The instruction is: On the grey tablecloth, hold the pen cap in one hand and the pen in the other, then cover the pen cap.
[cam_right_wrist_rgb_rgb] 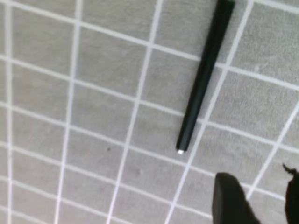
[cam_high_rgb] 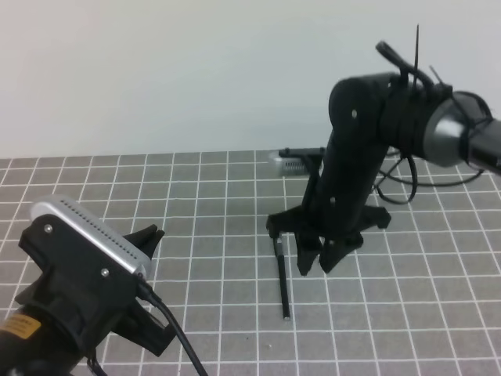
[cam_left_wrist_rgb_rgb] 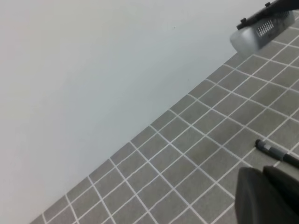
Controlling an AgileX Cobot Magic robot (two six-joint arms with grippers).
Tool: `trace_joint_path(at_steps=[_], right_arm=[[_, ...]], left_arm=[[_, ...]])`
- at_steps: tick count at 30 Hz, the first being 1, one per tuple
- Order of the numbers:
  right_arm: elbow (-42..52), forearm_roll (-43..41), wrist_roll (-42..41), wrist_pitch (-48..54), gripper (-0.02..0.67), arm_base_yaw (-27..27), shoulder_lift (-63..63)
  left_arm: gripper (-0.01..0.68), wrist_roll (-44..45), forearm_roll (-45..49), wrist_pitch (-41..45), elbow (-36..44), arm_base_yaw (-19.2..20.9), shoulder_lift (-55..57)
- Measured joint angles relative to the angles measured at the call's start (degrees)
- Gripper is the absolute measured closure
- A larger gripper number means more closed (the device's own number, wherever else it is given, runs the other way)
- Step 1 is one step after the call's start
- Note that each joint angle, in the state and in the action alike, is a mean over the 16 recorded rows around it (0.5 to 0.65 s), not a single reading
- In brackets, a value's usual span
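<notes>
The pen (cam_right_wrist_rgb_rgb: 204,77) runs off the top edge of the right wrist view, so its upper end is cut off there; in the high view its top sits just beside the right gripper (cam_high_rgb: 322,258) and partly behind that gripper's frame. In the left wrist view the pen (cam_left_wrist_rgb_rgb: 275,152) runs off the right edge, and of the left gripper (cam_left_wrist_rgb_rgb: 267,196) only a dark blurred lump shows in the bottom right corner. The pen cap cannot be made out in any view.

A plain, pale grey-white wall (cam_high_rgb: 196,70) rises behind the table, evenly lit, without windows or furniture.
</notes>
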Motion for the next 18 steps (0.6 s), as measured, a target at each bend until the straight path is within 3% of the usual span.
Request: trace_joint_path(at_steps=[7,18], right_arm=[[-5.54,-1.99,-1.35,3.42,0.411,0.32,-2.76],[-9.56,-4.93,-4.26,3.87,0.587,0.70,-12.70]], left_arm=[[0.674,-1.65,0.11,0.00,0.00,0.02,-0.02],[0.674,-3.48,1.07,0.26,0.00,0.00,0.00]])
